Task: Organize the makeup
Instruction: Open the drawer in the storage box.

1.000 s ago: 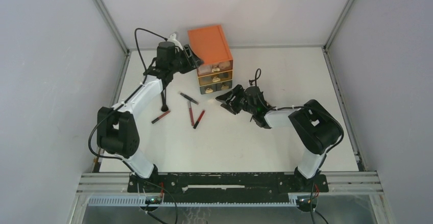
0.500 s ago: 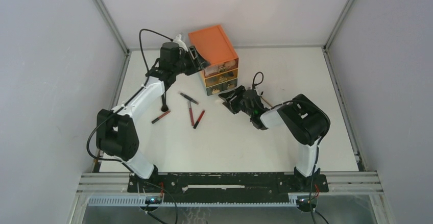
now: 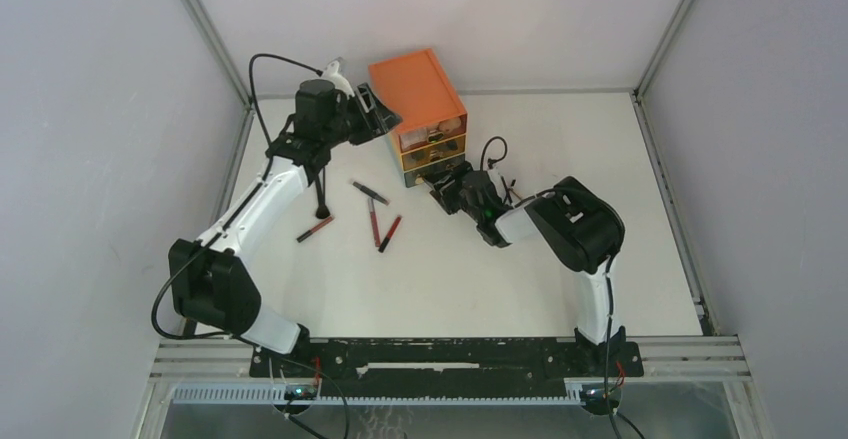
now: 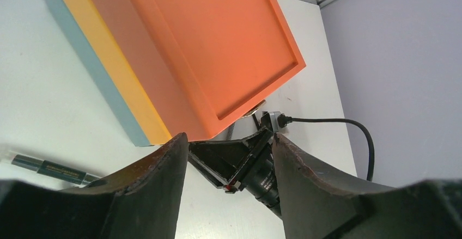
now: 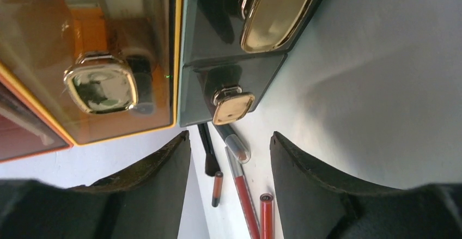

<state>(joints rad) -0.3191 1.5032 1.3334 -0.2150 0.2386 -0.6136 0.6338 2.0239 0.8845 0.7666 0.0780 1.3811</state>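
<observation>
Loose makeup lies on the white table left of the drawers: a black brush (image 3: 322, 195), a dark pencil (image 3: 370, 192), two red pencils (image 3: 376, 224) (image 3: 390, 232) and a short red-black one (image 3: 315, 228). My left gripper (image 3: 375, 119) (image 4: 229, 152) is open by the left side of the orange chest (image 3: 415, 87) (image 4: 207, 43), nothing between its fingers. My right gripper (image 3: 446, 181) (image 5: 229, 146) is open in front of the lowest drawer, a gold handle (image 5: 232, 107) just past its fingertips. Beyond it lie the brush (image 5: 207, 152) and a red pencil (image 5: 245, 195).
The chest stands at the back middle of the table, turned slightly, its three drawers (image 3: 432, 151) facing the right arm. Grey walls and metal rails (image 3: 240, 149) bound the table. A dark pencil (image 4: 49, 165) lies by the left finger.
The right gripper has moved down and left, closer to the drawer fronts. The chest has turned slightly. The left arm has shifted a little to the left, its jaws a touch wider.
</observation>
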